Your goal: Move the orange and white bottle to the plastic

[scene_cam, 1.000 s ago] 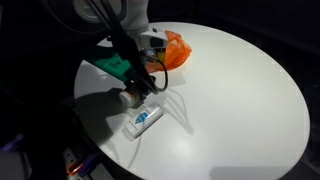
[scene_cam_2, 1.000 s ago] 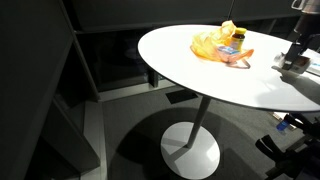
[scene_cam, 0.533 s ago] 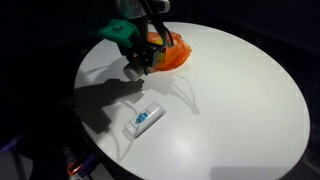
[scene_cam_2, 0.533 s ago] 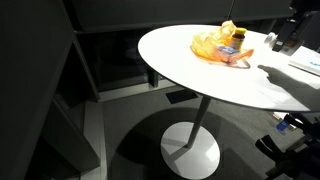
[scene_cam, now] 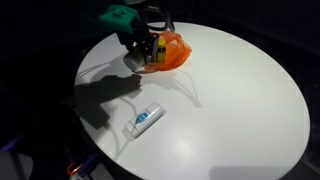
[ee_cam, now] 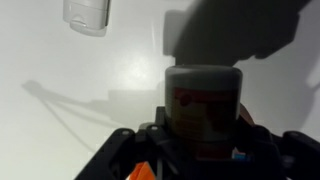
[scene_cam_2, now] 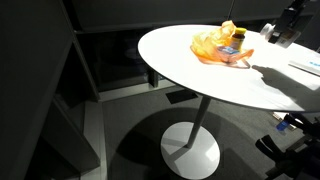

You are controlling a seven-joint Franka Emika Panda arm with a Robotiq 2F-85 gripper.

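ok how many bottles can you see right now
2. The orange and white bottle is gripped in the claw, by the orange plastic; a white and blue bottle lies on its side on the table. The plastic may hide more.

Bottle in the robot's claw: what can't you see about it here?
- Bottle label: wrist view, shadow and blur make the words unreadable.
- Bottle's lower part: wrist view, the gripper hides it.
- White tube: wrist view, top edge cuts it off.
- Plastic bag contents: in an exterior view, too small to tell.
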